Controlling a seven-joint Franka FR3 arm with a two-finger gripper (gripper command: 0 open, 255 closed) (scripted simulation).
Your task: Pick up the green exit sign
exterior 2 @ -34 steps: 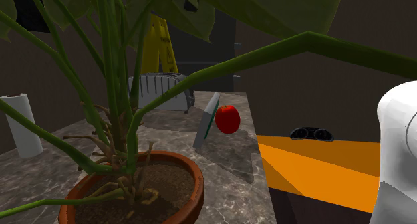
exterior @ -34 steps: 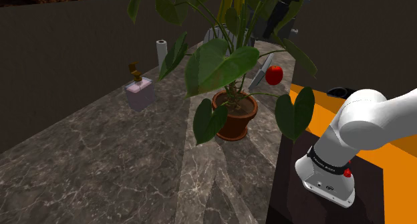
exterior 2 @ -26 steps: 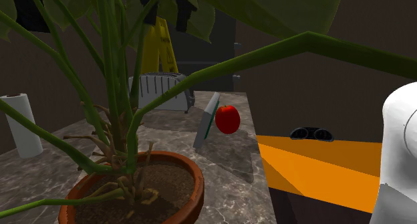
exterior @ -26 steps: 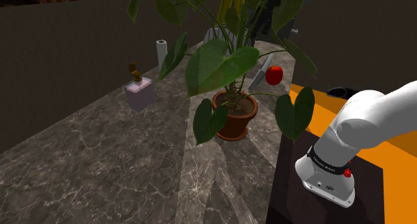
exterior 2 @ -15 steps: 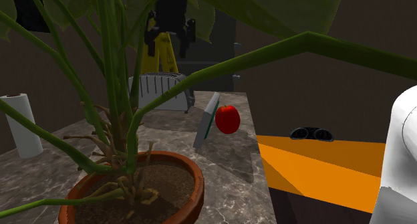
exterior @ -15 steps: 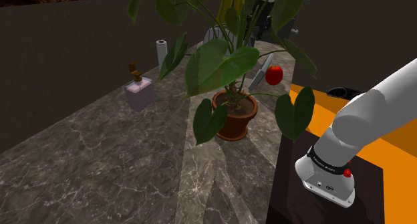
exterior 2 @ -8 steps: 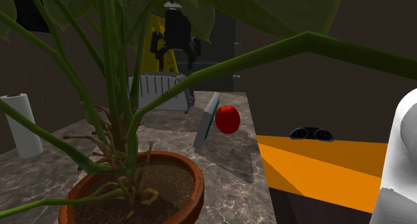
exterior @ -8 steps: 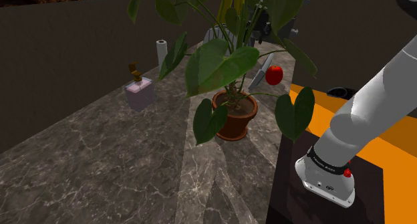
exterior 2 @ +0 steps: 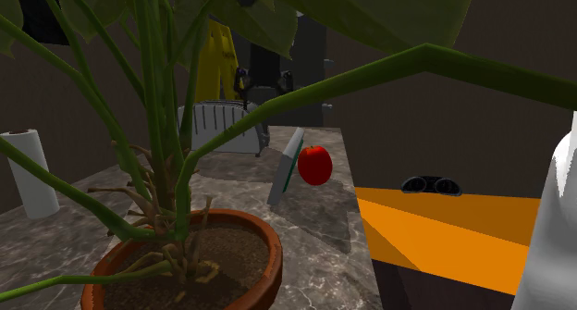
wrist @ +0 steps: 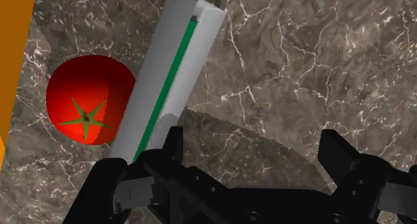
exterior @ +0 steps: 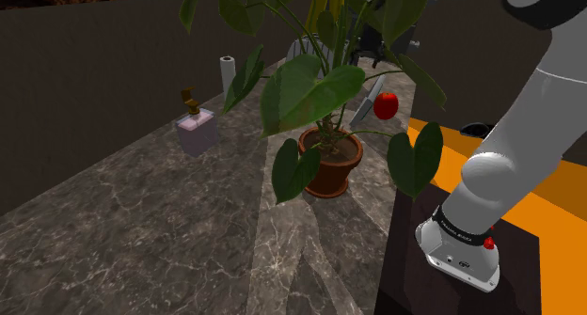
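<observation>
The exit sign (exterior 2: 288, 166), a thin grey slab with a green face, stands on its long edge near the far end of the worktop (exterior: 169, 238), close to the edge that meets an orange surface (exterior 2: 444, 229). It tilts toward a tomato (exterior 2: 315, 165) and seems to rest against it, which is probably all that keeps it up. Standing like that, it offers its thin top edge upward, so a pinch from above across the thickness looks like the sensible grasp.

The gripper (wrist: 254, 148) hangs over it, pointing down, its fingers (wrist: 167, 150) spread wide (it holds nothing). In the wrist view the sign (wrist: 167, 82) runs toward one finger rather than the middle of the gap. I judge the hand needs to shift sideways, and maybe turn, before it goes down.

The tomato is the main nuisance: it appears to touch the sign on one side, just where a finger would have to descend. A toaster (exterior 2: 222, 128) sits just behind, nearer the far end. The potted plant (exterior: 329, 163) stands nearer the outside cameras along the worktop, its leaves reaching toward the sign. A paper roll (exterior: 227, 73) and a small bottle (exterior: 196, 127) by the opposite edge are well apart from it.
</observation>
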